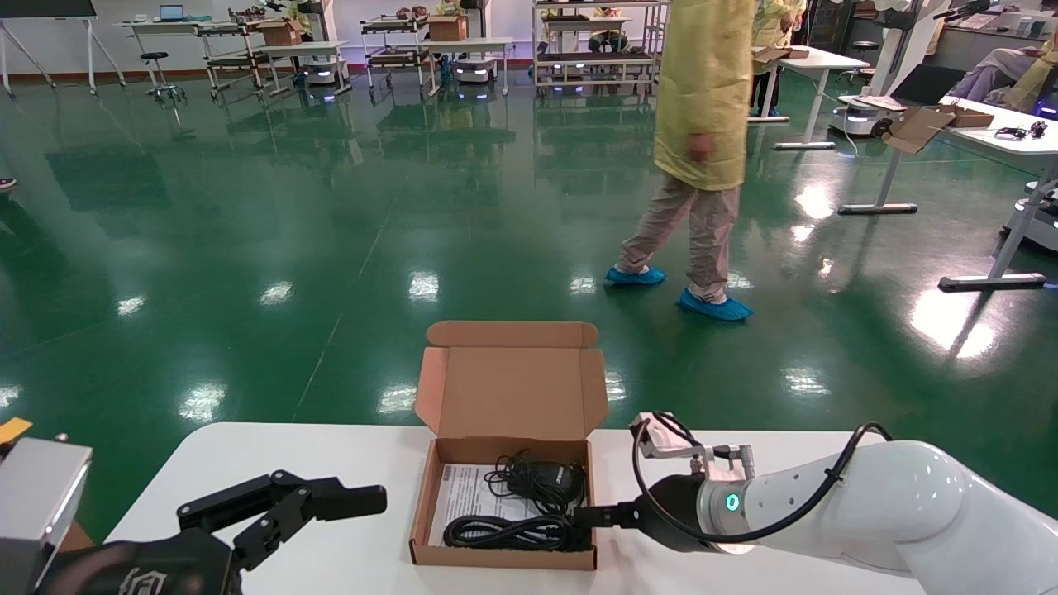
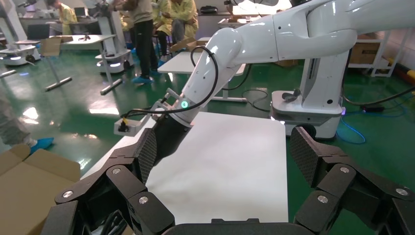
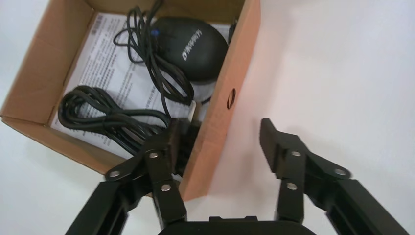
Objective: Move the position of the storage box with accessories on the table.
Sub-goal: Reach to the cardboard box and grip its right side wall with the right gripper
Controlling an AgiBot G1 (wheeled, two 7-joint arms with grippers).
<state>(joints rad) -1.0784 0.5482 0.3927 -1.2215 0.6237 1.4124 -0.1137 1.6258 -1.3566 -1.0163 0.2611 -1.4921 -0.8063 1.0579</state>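
Note:
The storage box (image 1: 506, 387) sits on the white table (image 1: 331, 463), its lid standing open at the back. Inside lie the accessories: coiled black cables (image 1: 506, 531), a black oval device (image 1: 555, 477) and a printed sheet (image 1: 464, 494). My right gripper (image 1: 592, 516) is open and straddles the box's right wall near the front corner. In the right wrist view one finger (image 3: 166, 147) is inside by the cables (image 3: 98, 115) and the other finger (image 3: 284, 147) is outside over the table (image 3: 342, 73). My left gripper (image 1: 331, 506) hangs open left of the box, holding nothing (image 2: 222, 149).
A person in a yellow coat (image 1: 702, 124) walks on the green floor beyond the table's far edge. White desks (image 1: 1004, 136) stand at the right, carts and shelves far back. The left wrist view shows the box's lid (image 2: 29, 186) and my right arm (image 2: 205, 83).

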